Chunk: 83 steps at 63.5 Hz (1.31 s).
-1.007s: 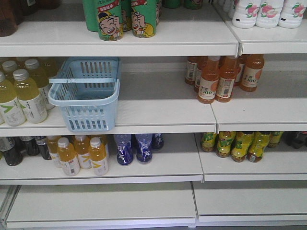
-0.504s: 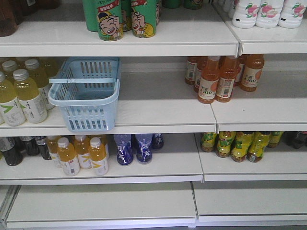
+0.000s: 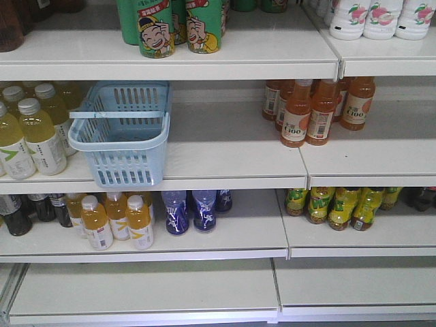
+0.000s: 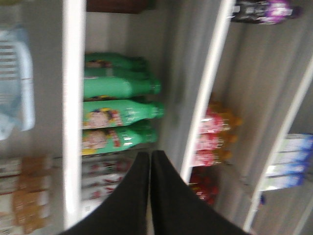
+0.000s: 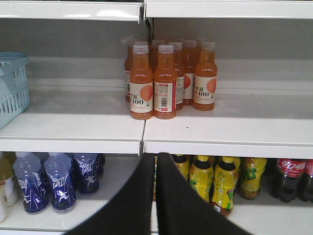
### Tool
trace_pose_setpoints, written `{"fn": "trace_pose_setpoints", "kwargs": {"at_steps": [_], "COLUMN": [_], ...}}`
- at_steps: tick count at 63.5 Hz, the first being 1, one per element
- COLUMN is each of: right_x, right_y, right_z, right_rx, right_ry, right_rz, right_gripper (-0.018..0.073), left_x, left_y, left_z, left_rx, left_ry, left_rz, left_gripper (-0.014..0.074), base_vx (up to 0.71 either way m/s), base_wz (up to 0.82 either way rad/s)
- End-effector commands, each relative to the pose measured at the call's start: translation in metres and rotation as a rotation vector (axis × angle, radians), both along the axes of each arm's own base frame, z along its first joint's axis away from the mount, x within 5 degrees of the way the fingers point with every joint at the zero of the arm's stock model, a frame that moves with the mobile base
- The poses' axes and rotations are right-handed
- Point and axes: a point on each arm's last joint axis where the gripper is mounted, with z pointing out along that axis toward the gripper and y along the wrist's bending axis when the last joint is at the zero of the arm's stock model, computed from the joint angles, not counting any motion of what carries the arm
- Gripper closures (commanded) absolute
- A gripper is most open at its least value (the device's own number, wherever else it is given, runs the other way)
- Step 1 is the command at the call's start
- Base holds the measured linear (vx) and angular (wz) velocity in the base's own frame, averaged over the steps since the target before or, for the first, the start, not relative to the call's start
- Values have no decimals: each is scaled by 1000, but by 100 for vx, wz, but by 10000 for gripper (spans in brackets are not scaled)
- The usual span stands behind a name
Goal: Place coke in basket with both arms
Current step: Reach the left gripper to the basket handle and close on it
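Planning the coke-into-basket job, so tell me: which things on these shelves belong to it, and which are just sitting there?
For the job: coke; basket; left gripper; right gripper.

Just there: orange bottles; green cartoon bottles; blue bottles; pale yellow bottles.

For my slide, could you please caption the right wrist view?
Right gripper, jaws shut, faces orange bottles; basket left, coke lower right.

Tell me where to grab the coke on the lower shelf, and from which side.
Grip the coke around its body at the red label, coming in level from the front: it stands upright, its top hidden behind the shelf edge, with yellow bottles crowding its left.
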Motion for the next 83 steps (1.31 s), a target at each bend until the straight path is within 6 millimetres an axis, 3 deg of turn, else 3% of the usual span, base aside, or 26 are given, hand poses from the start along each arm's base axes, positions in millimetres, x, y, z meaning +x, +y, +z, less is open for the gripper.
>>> {"fn": "trace_pose_setpoints", "kwargs": {"at_steps": [1,8,15,24,37,44,52,62,68,83], "right_x": [-1,-1,-1,-1,-1,-1,-1,-1,-1,-1], "right_y": [0,0,0,0,0,0,0,0,0,0], "right_z": [4,4,4,4,4,4,4,4,4,4], "right_rx": [-13,-13,-13,-13,-13,-13,-13,-13,-13,-13], "right_ry": [-82,-82,-80,-81,-81,-81,-81,-81,-81,-81], "right_rz": [4,4,4,4,4,4,4,4,4,4], "right_gripper": [564,564,564,564,564,564,564,564,564,564], "left_x": [-24,-36,-30,13,103,140,176,201,213,253], "left_y": [6,6,5,0,-6,-6,-6,-7,-9,-19], "left_z": [51,94,132,153,120,96,66,38,33,54], "left_rx": [-3,147,348,537,677,780,890,831,804,830], "left_ry": [-191,-272,-278,-159,147,276,409,522,546,467], "left_rz": [66,135,213,190,37,-16,-70,-141,-182,-284], "left_gripper": [602,602,602,604,604,604,604,604,604,604], "base_vx": [0,0,0,0,0,0,0,0,0,0], "base_wz": [0,0,0,0,0,0,0,0,0,0]}}
